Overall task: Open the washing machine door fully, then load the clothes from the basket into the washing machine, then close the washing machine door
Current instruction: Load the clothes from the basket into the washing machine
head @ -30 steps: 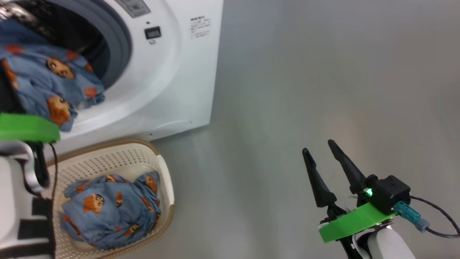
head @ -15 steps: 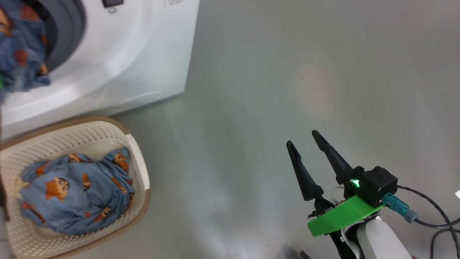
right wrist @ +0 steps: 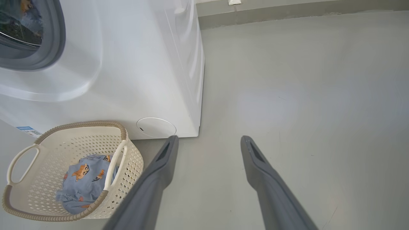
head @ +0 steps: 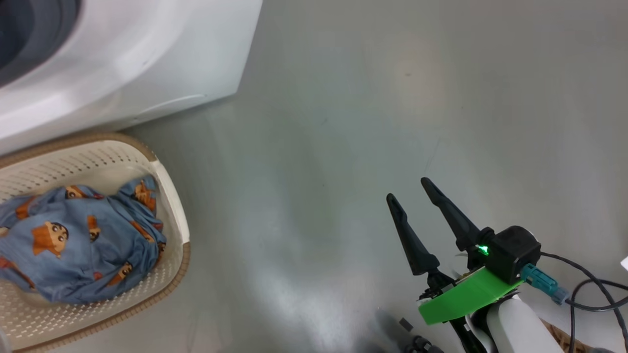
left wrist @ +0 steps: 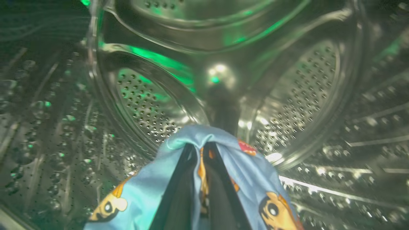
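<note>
Left hand (left wrist: 199,147) reaches inside the steel drum (left wrist: 303,86), clenched on blue printed clothes (left wrist: 252,169). Right hand (head: 409,191) hangs over the floor (head: 343,122), fingers spread, empty.

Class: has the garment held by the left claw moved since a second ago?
Yes. The garment hung out over the grey gasket; now the left claw holds it inside the drum, past that gasket.

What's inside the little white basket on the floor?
A crumpled bundle of blue clothes with orange cartoon figures lies in the basket. Whatever is under the bundle is covered, so I cannot tell.
</note>
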{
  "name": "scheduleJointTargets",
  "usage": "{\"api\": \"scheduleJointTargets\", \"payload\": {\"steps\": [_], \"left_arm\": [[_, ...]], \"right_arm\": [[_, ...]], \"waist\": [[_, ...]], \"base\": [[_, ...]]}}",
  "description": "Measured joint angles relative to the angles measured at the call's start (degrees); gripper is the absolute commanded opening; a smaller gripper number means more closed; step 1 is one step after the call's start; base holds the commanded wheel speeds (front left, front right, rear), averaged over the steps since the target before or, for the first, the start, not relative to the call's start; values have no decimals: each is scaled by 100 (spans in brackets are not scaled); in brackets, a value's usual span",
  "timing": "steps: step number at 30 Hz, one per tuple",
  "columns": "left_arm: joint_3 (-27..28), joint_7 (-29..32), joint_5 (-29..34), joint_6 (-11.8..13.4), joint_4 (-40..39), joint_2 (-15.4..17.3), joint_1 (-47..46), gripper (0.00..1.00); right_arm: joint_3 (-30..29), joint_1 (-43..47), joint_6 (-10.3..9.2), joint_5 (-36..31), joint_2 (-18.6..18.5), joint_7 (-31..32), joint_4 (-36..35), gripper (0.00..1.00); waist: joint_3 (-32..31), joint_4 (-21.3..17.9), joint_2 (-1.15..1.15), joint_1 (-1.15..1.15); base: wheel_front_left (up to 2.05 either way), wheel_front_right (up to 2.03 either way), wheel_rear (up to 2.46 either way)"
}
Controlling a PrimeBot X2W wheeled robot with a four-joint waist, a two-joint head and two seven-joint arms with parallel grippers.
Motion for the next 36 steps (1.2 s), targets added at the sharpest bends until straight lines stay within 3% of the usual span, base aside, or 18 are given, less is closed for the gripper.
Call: {"api": "scheduleJointTargets", "payload": {"steps": [8, 18, 20, 22, 23, 36], "left_arm": [[267, -2, -5, 182, -339, 19, -477, 0], [158, -1, 108, 80, 390, -96, -359, 0], [76, -2, 154, 75, 713, -77, -369, 39], [20, 0, 167, 5, 1184, -46, -397, 90], [-16, 0, 186, 5, 1326, -25, -399, 100], [-237, 0, 303, 91, 2261, -147, -332, 100]], "right_arm": [[-18, 1, 0, 38, -62, 0, -83, 100], [-14, -1, 0, 108, -43, 0, -79, 100], [-14, -1, 0, 127, -43, 0, -66, 100], [-12, -1, 0, 130, -44, 0, -40, 100], [-13, -1, 0, 135, -44, 0, -32, 100], [-16, 33, 0, 142, -56, 0, 90, 100]], "waist": [[295, -17, 0, 0], [324, 50, 0, 0], [296, 63, 0, 0], [250, 71, 0, 0], [222, 72, 0, 0], [-345, 154, 0, -1]], "base": [[0, 0, 0], [0, 0, 0], [0, 0, 0], [0, 0, 0], [0, 0, 0], [0, 0, 0]]}}
